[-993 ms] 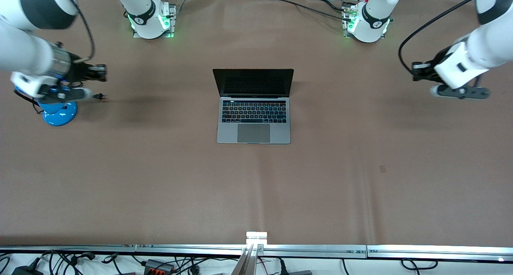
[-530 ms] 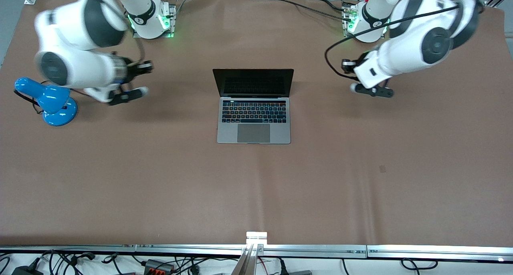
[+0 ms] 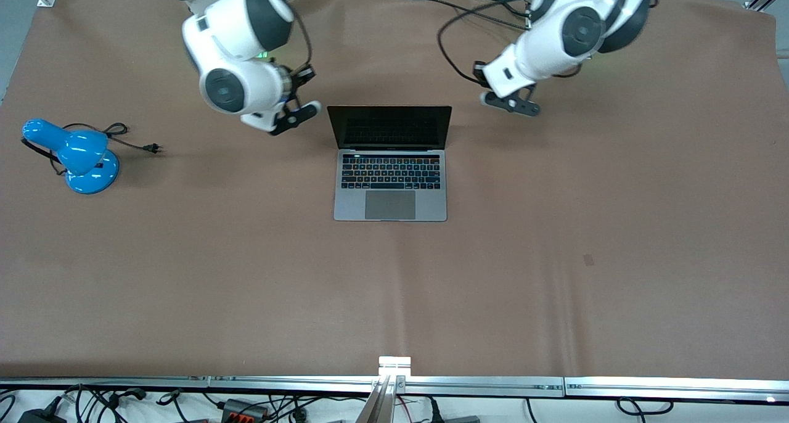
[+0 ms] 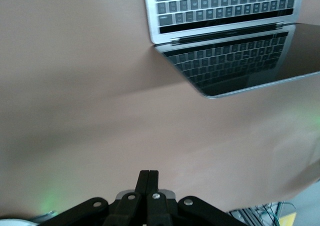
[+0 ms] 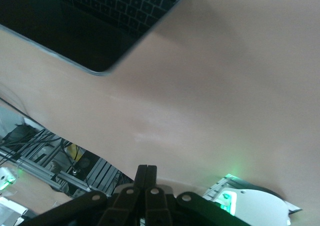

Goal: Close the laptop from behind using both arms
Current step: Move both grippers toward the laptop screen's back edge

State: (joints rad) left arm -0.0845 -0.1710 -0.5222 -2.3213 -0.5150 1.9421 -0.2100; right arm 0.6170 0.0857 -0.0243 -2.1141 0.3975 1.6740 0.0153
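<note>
The space-grey laptop (image 3: 390, 164) stands open in the middle of the table, its black screen upright and facing the front camera. My right gripper (image 3: 306, 74) is shut and empty, in the air beside the screen's edge toward the right arm's end. My left gripper (image 3: 479, 71) is shut and empty, in the air beside the screen's edge toward the left arm's end. Neither touches the laptop. The left wrist view shows its closed gripper (image 4: 148, 173) with the laptop (image 4: 225, 9) farther off. The right wrist view shows its closed gripper (image 5: 146, 168) and the laptop's screen (image 5: 75, 31).
A blue desk lamp (image 3: 80, 158) with a trailing black cord lies near the right arm's end of the table. Brown cloth (image 3: 555, 256) covers the table. A metal rail (image 3: 394, 383) runs along the table edge nearest the front camera.
Both arms have swung in from the table's ends toward the laptop and now flank its screen. The laptop has not moved. Both grippers stay shut.
</note>
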